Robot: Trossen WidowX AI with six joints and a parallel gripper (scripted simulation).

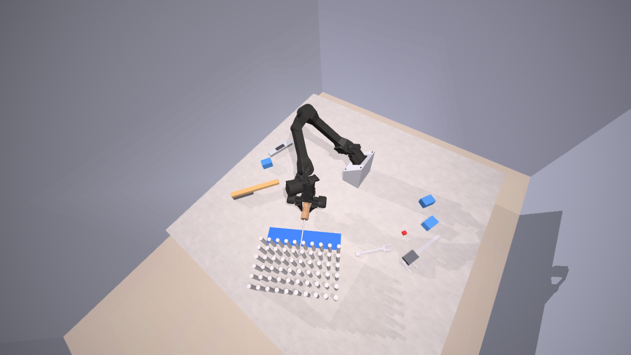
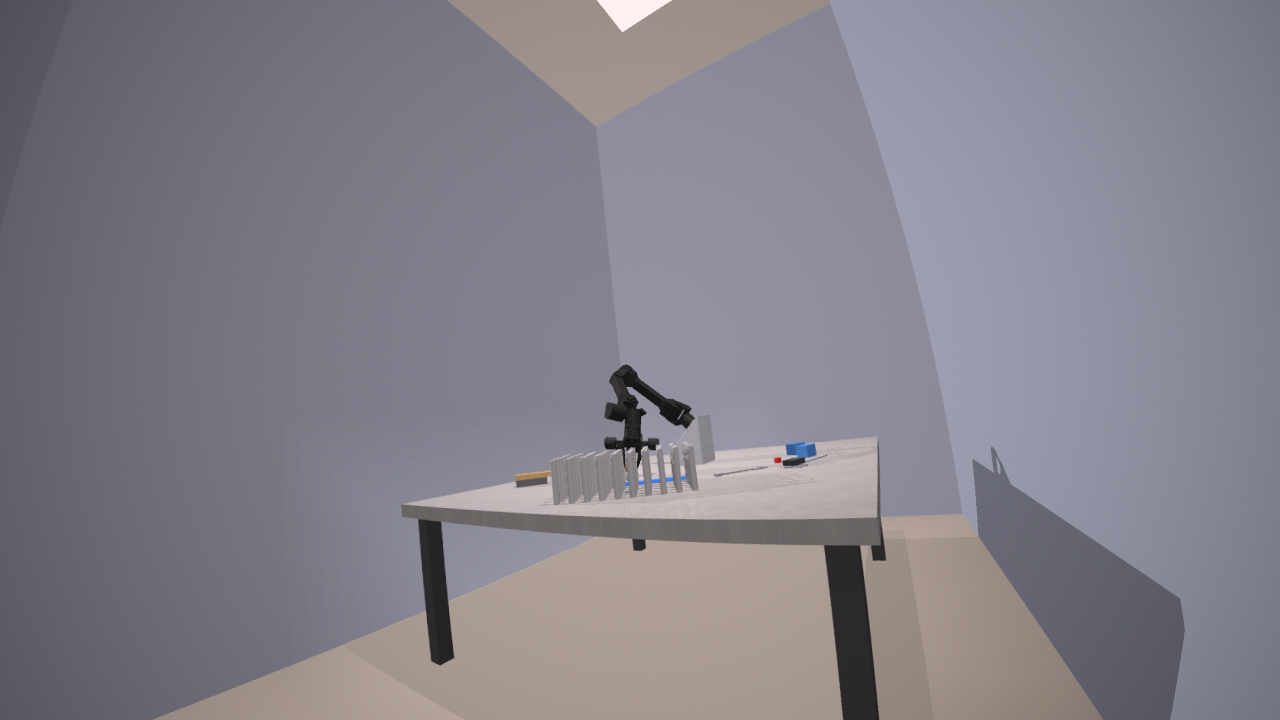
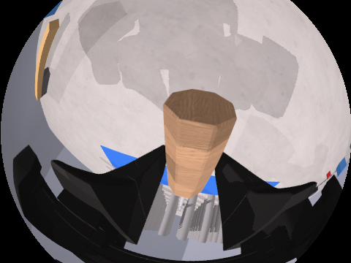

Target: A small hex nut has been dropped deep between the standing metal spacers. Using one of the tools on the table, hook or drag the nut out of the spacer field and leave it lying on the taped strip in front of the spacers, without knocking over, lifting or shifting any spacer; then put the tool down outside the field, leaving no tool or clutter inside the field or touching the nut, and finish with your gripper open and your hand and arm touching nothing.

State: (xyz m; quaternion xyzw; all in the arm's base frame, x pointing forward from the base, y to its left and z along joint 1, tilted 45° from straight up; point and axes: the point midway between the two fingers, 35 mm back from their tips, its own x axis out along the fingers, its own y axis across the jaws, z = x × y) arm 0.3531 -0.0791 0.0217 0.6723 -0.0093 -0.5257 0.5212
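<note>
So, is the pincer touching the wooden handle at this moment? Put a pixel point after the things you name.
Touching: the wrist view shows the pincer (image 1: 305, 207) (image 3: 191, 153) closed on the wooden handle (image 1: 305, 211) (image 3: 197, 139), with a black finger against each side of it.

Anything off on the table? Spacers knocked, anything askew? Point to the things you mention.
Nothing stands out. The white cylindrical metal spacers (image 1: 298, 271) (image 2: 613, 474) look upright in even rows, none visibly toppled, though slight shifts can't be judged. The wooden-handled tool (image 1: 305, 211) (image 3: 199, 146) sits between the jaws, its thin metal shaft reaching over the blue tape strip (image 1: 326, 238) into the rows.
</note>
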